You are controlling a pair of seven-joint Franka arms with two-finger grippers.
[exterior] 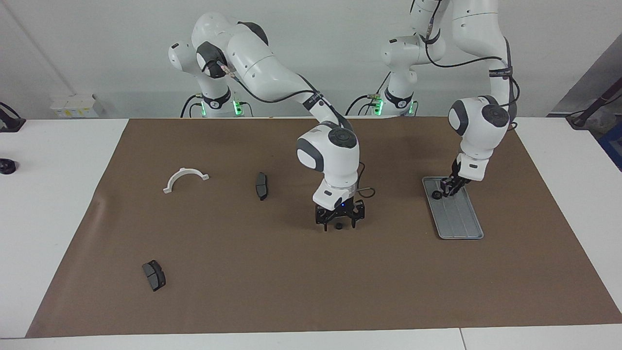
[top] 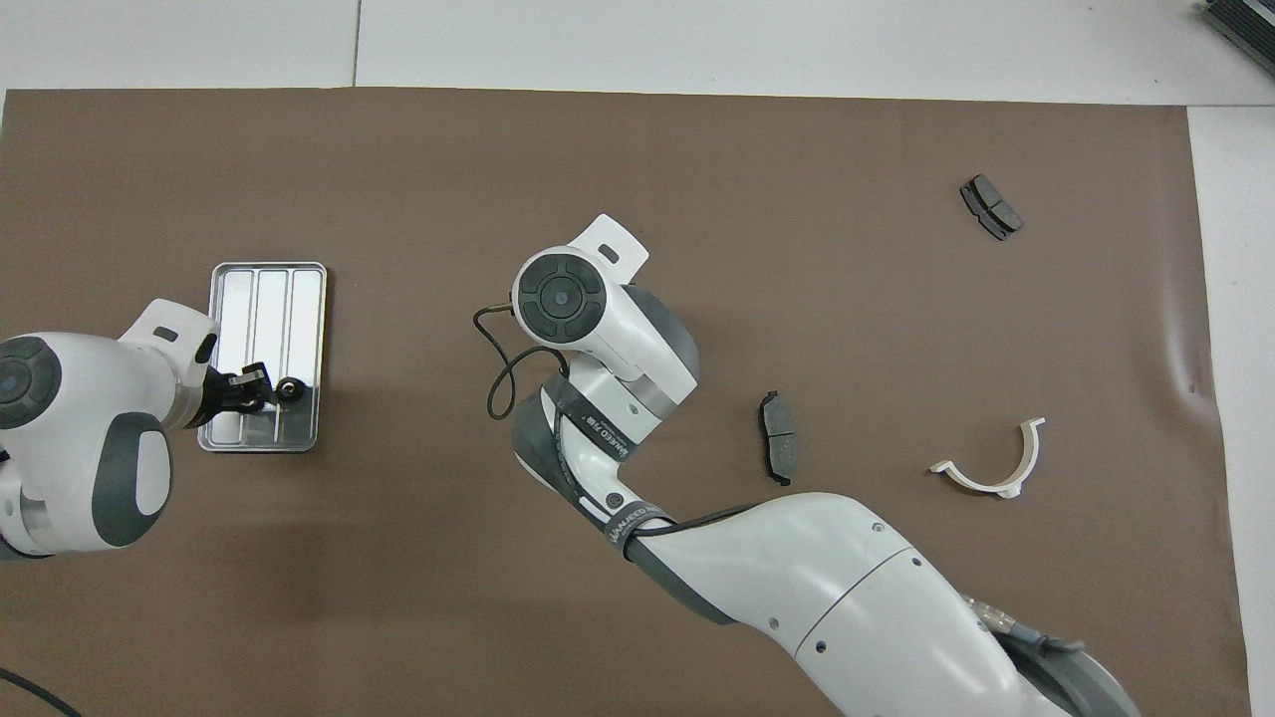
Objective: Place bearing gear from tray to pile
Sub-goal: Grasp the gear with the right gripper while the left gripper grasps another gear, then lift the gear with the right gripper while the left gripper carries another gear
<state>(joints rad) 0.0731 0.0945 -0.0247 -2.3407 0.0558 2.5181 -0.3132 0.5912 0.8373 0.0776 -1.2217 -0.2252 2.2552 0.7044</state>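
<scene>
The grey ridged tray (exterior: pixel 459 221) (top: pixel 267 299) lies toward the left arm's end of the mat. My left gripper (exterior: pixel 448 189) (top: pixel 254 388) is down at the tray's end nearer the robots, closing on a bearing gear that its fingers hide. A second black bearing gear (exterior: pixel 437 195) (top: pixel 290 388) rests in the tray just beside the fingertips. At mid-table one bearing gear (exterior: pixel 338 226) marks the pile on the mat. My right gripper (exterior: pixel 338 222) stands low and open, its fingers on either side of that bearing. In the overhead view the right wrist (top: pixel 560 297) covers that spot.
A dark brake pad (exterior: pixel 261 185) (top: pixel 778 450) lies beside the right gripper. A white half-ring (exterior: pixel 185 179) (top: pixel 988 463) and another brake pad (exterior: pixel 154 275) (top: pixel 990 206) lie toward the right arm's end of the mat. A cable loop (top: pixel 510 370) hangs off the right wrist.
</scene>
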